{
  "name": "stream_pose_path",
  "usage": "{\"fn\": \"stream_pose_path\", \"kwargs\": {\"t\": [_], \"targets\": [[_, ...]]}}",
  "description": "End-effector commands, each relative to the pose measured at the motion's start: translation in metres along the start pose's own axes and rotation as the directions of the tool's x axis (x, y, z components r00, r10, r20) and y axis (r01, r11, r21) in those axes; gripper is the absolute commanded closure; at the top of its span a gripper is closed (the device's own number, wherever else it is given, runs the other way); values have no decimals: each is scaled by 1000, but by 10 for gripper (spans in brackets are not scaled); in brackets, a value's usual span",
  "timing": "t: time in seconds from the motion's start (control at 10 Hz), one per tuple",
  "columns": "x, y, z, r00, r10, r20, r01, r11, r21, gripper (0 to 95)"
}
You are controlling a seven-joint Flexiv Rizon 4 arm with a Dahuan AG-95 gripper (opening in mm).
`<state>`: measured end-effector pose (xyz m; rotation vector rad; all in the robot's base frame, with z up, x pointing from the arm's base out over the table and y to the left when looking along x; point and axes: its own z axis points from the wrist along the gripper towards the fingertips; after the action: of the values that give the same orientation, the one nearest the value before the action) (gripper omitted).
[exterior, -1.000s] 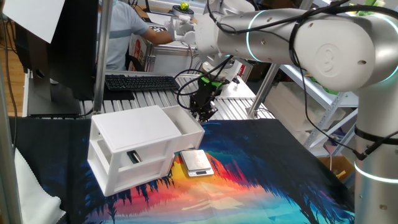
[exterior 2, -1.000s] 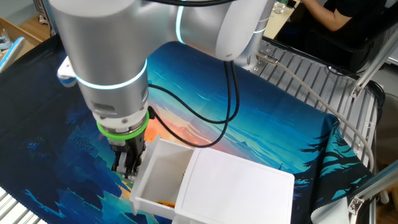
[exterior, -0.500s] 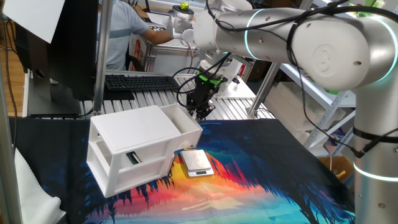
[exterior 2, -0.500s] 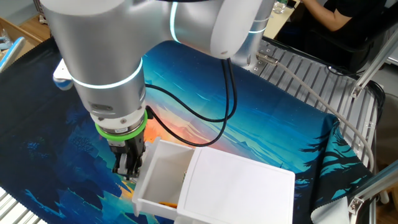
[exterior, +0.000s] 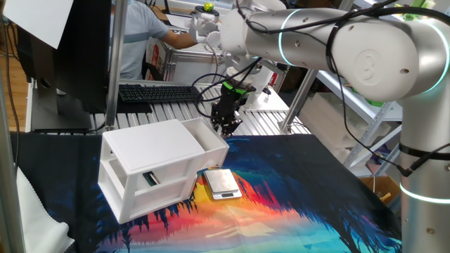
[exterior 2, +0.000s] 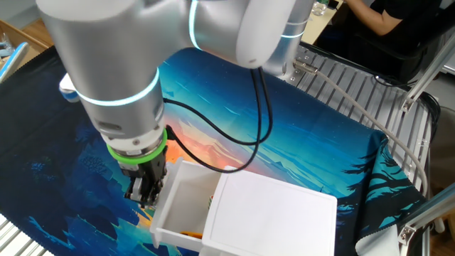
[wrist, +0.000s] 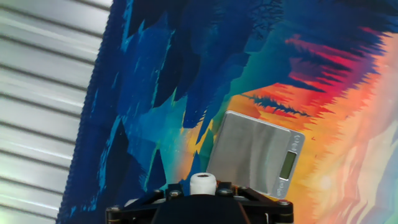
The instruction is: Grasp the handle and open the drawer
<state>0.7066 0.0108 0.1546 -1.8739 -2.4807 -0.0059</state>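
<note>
The drawer [exterior: 211,141] is the upper white tray of the small white cabinet [exterior: 144,149] and stands pulled out toward the right. In the other fixed view the drawer [exterior 2: 186,205] shows its open top, with my gripper [exterior 2: 144,195] at its front panel. The handle [wrist: 203,185], a small white nub, sits between my gripper's [wrist: 203,189] jaws with no gap visible on either side. In one fixed view my gripper [exterior: 226,126] points down at the drawer's front and hides the handle.
A flat silver scale [exterior: 223,183] lies on the colourful mat just in front of the cabinet, and the scale [wrist: 255,152] fills the middle of the hand view. A keyboard [exterior: 158,92] and a person [exterior: 140,35] are behind the table.
My gripper has shifted a little left at the drawer front. The cabinet and drawer have nudged slightly left with it.
</note>
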Motion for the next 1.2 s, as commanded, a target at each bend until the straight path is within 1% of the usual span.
{"fn": "stream_pose_path", "kwargs": {"t": [0.1,0.4,0.7,1.1,1.2], "targets": [[0,-3,0,1000,6,8,-6,1000,-1,0],[0,-3,0,1000,-12,-8,12,1000,7,0],[0,-3,0,1000,-6,-15,7,1000,19,0],[0,-3,0,999,-23,-36,24,1000,21,0],[0,-3,0,999,-21,-37,22,1000,21,0]]}}
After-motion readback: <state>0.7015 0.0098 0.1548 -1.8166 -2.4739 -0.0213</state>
